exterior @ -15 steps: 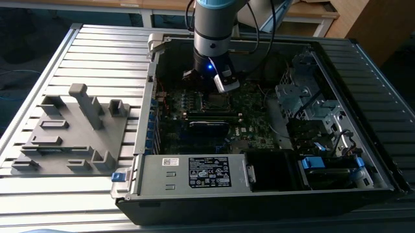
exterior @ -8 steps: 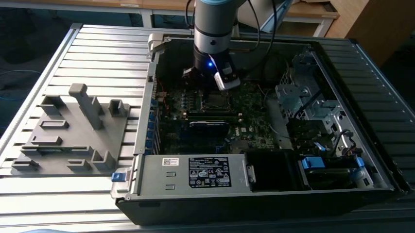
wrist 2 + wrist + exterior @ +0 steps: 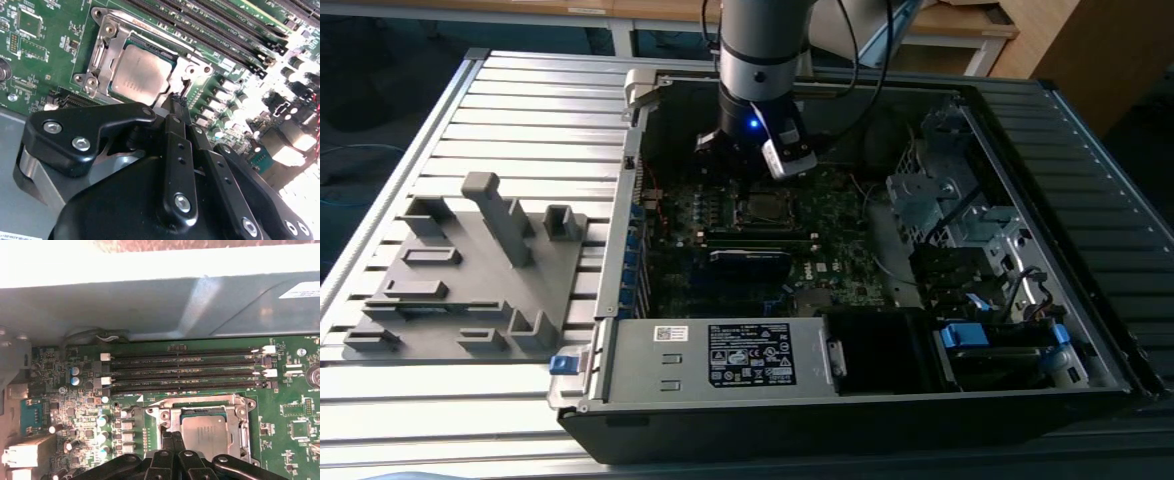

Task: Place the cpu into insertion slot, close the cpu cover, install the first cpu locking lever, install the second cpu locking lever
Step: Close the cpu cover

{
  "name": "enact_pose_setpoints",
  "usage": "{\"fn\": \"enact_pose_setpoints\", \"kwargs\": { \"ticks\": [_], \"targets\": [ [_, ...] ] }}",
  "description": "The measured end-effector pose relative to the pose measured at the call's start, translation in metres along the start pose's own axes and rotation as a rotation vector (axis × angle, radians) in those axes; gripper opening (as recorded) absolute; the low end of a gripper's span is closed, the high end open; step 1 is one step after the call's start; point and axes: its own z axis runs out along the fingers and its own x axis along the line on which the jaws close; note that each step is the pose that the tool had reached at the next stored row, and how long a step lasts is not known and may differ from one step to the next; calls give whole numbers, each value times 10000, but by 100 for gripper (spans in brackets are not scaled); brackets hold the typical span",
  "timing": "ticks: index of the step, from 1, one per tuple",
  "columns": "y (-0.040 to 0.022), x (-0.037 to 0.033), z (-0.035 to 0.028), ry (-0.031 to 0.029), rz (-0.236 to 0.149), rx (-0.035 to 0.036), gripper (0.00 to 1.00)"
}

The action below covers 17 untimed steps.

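Note:
The cpu [image 3: 140, 75] [image 3: 207, 432] lies flat in the insertion slot [image 3: 761, 208] on the green motherboard, its dull grey face up. Around the chip lies the silvery cpu cover [image 3: 107, 47] [image 3: 200, 404], flat, with the chip showing through its cut-out. My gripper [image 3: 178, 106] [image 3: 172, 437] is shut, its two black fingers pressed together, with the tips at the socket's edge just beside the chip. I cannot tell whether they touch a locking lever. In the exterior view the gripper [image 3: 781, 160] hangs inside the open computer case, right over the socket.
Long black memory slots [image 3: 185, 372] run beside the socket. The case holds a power supply box [image 3: 720, 355] and a metal drive cage [image 3: 947, 205]. A grey fixture plate [image 3: 467, 280] lies on the slatted table at the exterior view's left.

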Motion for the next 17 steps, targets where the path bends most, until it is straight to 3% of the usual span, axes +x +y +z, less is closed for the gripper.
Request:
{"fn": "enact_pose_setpoints", "kwargs": {
  "ticks": [5,17],
  "targets": [
    [0,-8,-2,3,-1,2,11],
    [17,-251,0,1,0,1,11]
  ]
}}
